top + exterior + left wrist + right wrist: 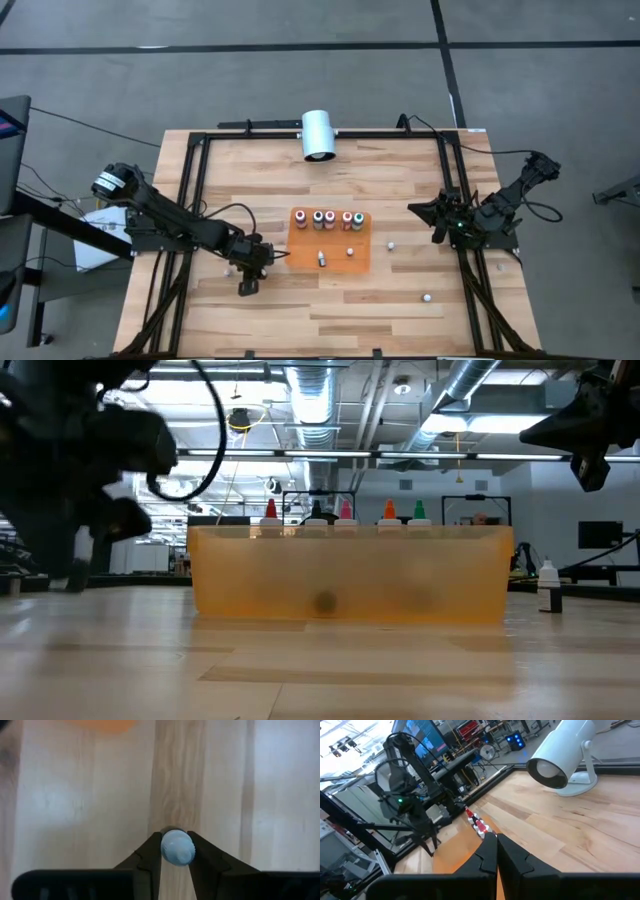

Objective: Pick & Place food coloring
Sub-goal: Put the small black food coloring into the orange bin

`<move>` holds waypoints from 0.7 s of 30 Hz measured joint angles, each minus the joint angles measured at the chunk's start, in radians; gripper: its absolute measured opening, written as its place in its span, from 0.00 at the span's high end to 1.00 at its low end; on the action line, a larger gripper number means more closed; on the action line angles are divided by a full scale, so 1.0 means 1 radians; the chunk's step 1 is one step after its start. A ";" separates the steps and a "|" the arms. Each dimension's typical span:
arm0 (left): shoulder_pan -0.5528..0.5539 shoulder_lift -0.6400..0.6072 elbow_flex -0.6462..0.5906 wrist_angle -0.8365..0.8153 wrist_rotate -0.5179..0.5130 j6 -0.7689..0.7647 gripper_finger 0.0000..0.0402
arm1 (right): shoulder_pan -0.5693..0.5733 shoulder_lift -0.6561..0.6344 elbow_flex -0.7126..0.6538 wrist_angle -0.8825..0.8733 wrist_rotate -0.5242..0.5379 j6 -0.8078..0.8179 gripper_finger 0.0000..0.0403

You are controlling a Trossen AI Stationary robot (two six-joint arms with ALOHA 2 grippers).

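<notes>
A pale-blue-topped food coloring bottle (176, 847) is clamped between the fingers of the left gripper (247, 270), low over the bench (400, 190) just left of the orange mat (330, 261). Only its round cap is seen end-on in the left wrist view, so its long axis runs along the camera's line of sight. Five more bottles (324, 219) are stood upright in a row along the mat's far edge, tops up. The right gripper (496, 851) is held closed and empty above the bench's right side, facing the white cylinder (319, 134).
</notes>
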 joint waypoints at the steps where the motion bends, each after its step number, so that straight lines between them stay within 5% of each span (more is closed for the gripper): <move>1: 0.000 0.000 0.021 -0.030 0.000 0.015 0.84 | 0.000 0.000 0.000 0.000 0.000 0.000 1.00; 9: 0.000 0.000 0.224 -0.233 -0.084 0.153 0.84 | 0.000 0.000 0.000 -0.008 0.003 0.000 1.00; 21: 0.009 0.007 0.416 -0.300 -0.240 0.321 0.83 | 0.000 0.000 0.000 -0.008 0.003 -0.001 1.00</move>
